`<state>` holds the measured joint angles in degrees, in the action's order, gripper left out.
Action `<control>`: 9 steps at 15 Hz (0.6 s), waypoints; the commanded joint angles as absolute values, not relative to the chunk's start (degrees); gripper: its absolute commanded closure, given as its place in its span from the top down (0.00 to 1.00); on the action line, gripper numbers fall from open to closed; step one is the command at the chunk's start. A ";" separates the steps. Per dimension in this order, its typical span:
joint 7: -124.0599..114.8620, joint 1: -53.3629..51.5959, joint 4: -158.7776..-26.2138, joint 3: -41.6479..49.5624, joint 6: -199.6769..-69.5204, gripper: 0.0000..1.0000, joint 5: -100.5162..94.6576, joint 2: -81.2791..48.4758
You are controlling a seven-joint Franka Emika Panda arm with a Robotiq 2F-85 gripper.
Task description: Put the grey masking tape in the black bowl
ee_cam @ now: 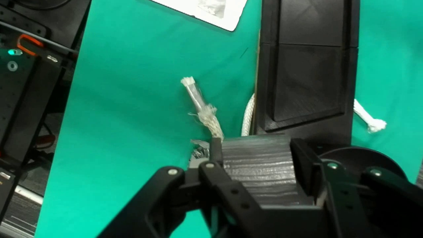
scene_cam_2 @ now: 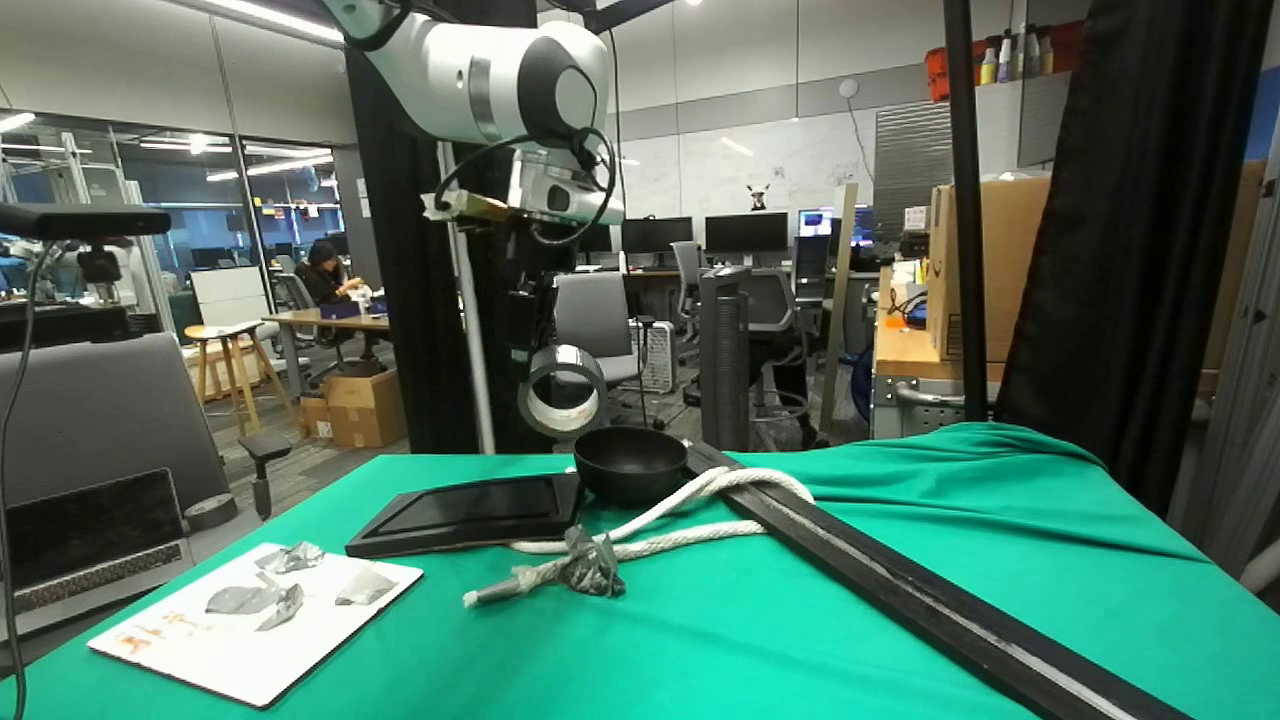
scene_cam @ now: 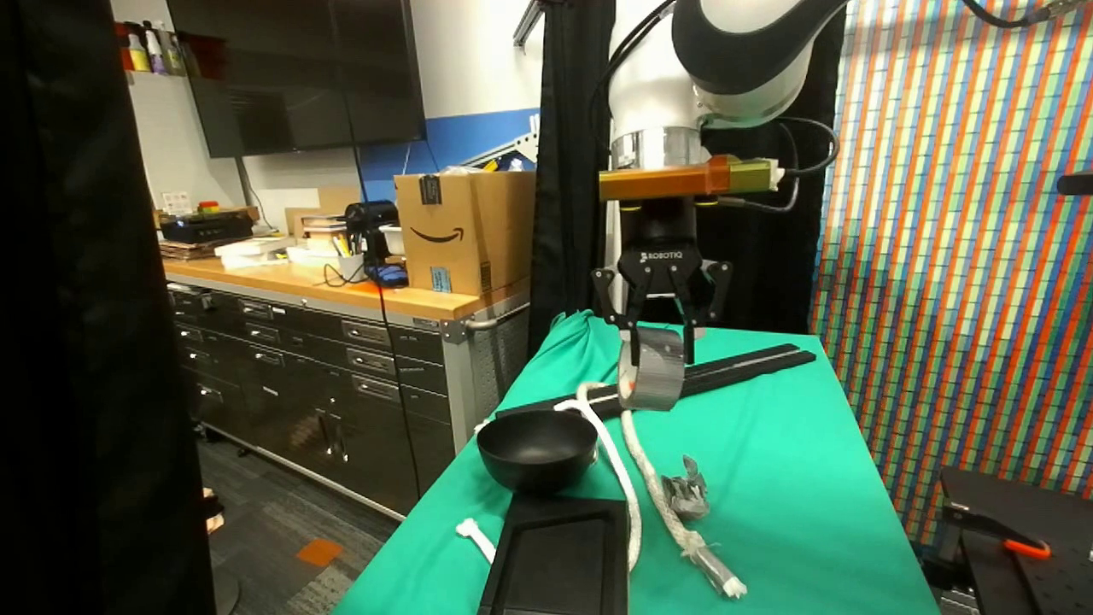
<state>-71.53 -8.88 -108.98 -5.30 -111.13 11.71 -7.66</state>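
Observation:
The grey masking tape [scene_cam: 659, 380] is a wide roll held on edge between the fingers of my gripper [scene_cam: 662, 348], off the table. It also shows as a ring in an exterior view [scene_cam_2: 592, 374] and fills the jaws in the wrist view [ee_cam: 257, 165]. My gripper [ee_cam: 256, 142] is shut across the roll's width, one finger on each side face. The black bowl [scene_cam: 538, 453] stands upright on the green cloth, apart from the tape. It also shows in an exterior view [scene_cam_2: 630, 468]. In the wrist view the bowl [ee_cam: 363, 160] is partly hidden behind the right-hand finger.
A flat black rectangular object [scene_cam: 559, 555] lies against the bowl. White rope [scene_cam_2: 700, 540] winds beside the bowl and over long black bars [scene_cam_2: 900, 590]. Crumpled grey tape [scene_cam: 686, 491] lies near the rope's end. A white board [scene_cam_2: 255, 620] with tape scraps lies at a table corner.

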 commanded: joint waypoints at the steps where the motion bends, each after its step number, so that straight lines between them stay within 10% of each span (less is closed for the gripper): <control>1: -71.82 -8.94 -101.68 -5.44 -110.36 0.29 10.49 -11.19; 9: -70.43 -9.83 -91.92 -5.15 -110.76 0.29 10.49 -20.51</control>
<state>-70.98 -9.26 -97.82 -5.43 -111.38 11.53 -16.22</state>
